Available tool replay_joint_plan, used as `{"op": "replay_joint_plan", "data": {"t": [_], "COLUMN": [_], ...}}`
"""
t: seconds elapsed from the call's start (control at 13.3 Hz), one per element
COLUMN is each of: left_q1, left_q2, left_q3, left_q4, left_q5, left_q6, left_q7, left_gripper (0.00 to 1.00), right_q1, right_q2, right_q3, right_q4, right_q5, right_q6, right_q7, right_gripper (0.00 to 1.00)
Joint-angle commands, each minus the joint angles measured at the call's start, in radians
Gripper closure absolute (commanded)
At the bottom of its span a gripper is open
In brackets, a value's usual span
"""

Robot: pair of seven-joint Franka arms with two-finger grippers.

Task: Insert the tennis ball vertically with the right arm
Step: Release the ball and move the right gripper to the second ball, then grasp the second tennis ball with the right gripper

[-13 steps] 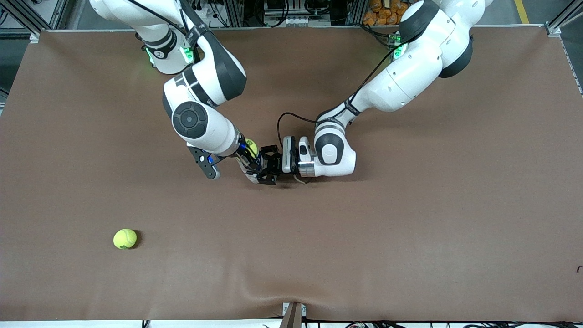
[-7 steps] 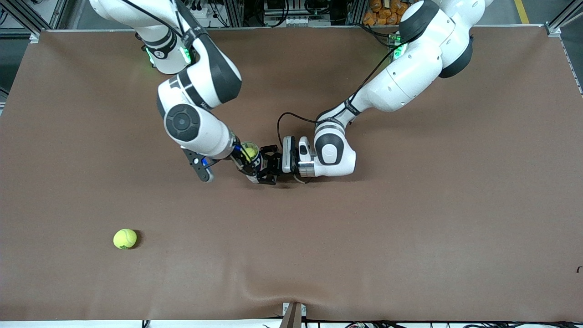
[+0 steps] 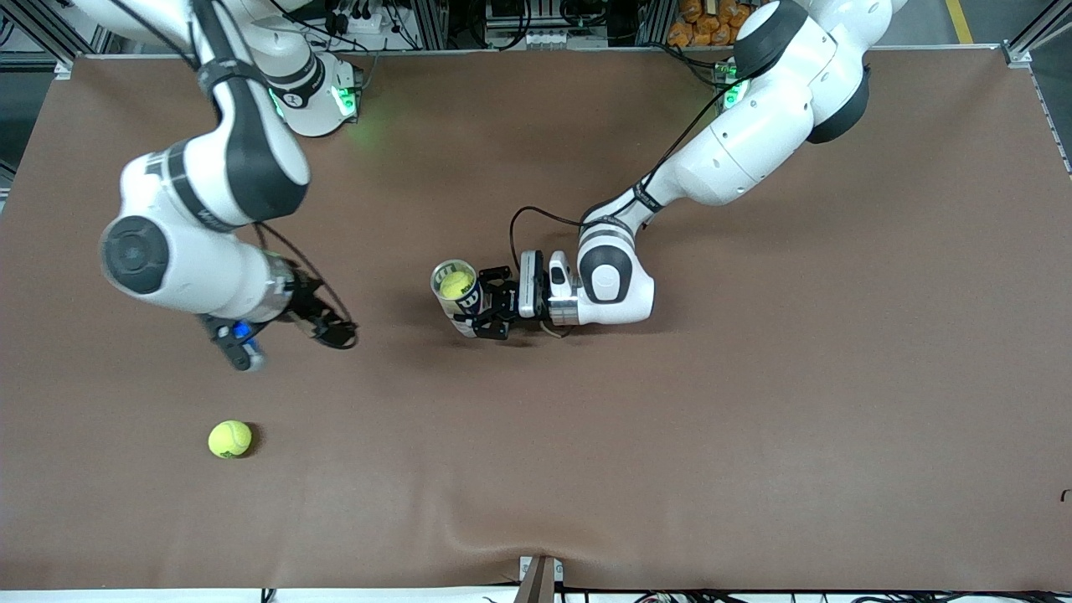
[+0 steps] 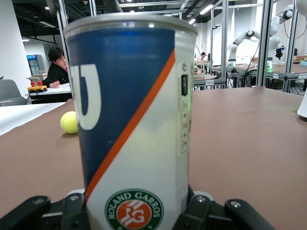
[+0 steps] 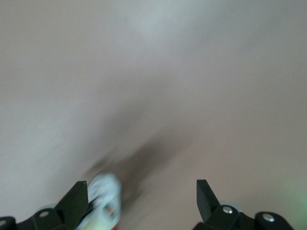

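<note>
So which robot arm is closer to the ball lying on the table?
Right. The right gripper hangs open over the table near the loose tennis ball; the left gripper, at the table's middle, holds the can.

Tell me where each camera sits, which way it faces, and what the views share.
Front view: high across the table, facing both arms; left tool grips the can, right tool is open over bare table.
Left wrist view: on the left wrist, level with the can; its fingers show.
Right wrist view: looks down at the table; fingertips show.
Shared: can and loose tennis ball.
</note>
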Motion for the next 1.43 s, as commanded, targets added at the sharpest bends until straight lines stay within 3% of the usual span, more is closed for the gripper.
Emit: {"op": "replay_joint_plan", "data": {"t": [0.0, 0.23, 0.6, 0.98, 1.36], "left_q1": [-0.005, -0.003, -0.002, -0.005, -0.005], "left_q2": [0.017, 0.017, 0.017, 0.017, 0.017], "left_q3": [0.0, 0.0, 0.0, 0.0, 0.0], "left_q4": [0.013, 0.013, 0.013, 0.013, 0.013], "left_q5": [-0.023, -0.024, -0.027, -0.044, -0.044], "left_q6": [0.002, 0.002, 0.0, 0.002, 0.002], "left_q7": [0.041, 0.04, 0.04, 0.04, 0.041], "left_gripper": [0.33, 0.28, 0.26, 0.23, 0.25], "right_q1": [-0.043, -0.135, -0.24, -0.286, -0.341], "right_q2": [0.06, 0.155, 0.21, 0.296, 0.408], "right_q3": [0.017, 0.017, 0.017, 0.017, 0.021], "right_q4": [0.025, 0.088, 0.096, 0.096, 0.122], "right_q5": [-0.123, -0.123, -0.123, -0.12, -0.111], "right_q6": [0.003, 0.043, 0.199, 0.47, 0.629], "right_q7": [-0.224, -0.518, -1.057, -1.485, -1.602], "right_gripper": [0.0, 0.0, 0.0, 0.0, 0.0]}}
